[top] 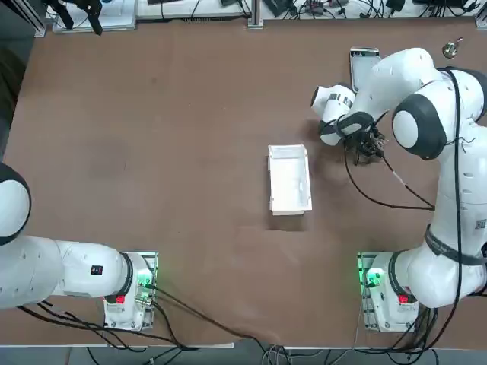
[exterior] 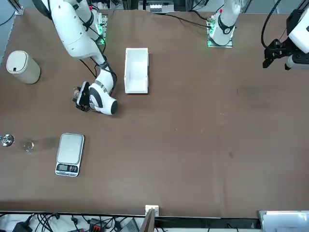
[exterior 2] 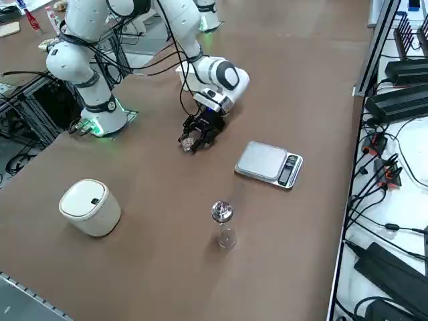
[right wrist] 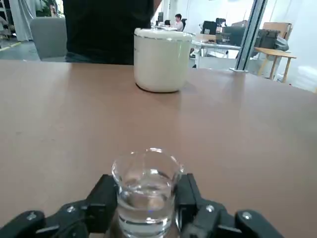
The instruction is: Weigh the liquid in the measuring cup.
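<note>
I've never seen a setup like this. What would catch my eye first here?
Probably the right gripper, low over the brown table, shut on a tiny clear measuring cup with liquid inside. Close by lies a flat grey scale, with a white rectangular tray at the table's middle. A squat cream lidded canister stands near the table's edge.

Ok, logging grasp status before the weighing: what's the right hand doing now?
Right hand: shut on the small clear glass measuring cup holding liquid, low at the brown table.
</note>
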You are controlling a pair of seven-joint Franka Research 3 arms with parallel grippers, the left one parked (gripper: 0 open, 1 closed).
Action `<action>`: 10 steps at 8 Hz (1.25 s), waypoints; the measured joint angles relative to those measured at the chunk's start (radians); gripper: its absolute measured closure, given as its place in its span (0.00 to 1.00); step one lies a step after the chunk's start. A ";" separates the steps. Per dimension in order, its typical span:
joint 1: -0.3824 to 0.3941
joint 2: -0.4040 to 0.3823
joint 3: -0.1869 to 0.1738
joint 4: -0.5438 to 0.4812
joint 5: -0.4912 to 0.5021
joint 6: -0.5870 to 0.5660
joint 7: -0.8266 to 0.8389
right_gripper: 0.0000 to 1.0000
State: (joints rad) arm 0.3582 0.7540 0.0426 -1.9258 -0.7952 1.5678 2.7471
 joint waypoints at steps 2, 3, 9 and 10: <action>0.001 0.000 0.000 0.004 -0.011 -0.006 0.000 0.38; 0.002 -0.003 0.000 0.018 -0.019 -0.021 -0.003 0.38; 0.015 -0.030 0.013 0.219 -0.203 -0.052 -0.150 0.38; 0.016 -0.033 0.014 0.250 -0.248 -0.033 -0.213 0.38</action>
State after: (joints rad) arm 0.3737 0.7214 0.0563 -1.6758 -1.0436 1.5347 2.5337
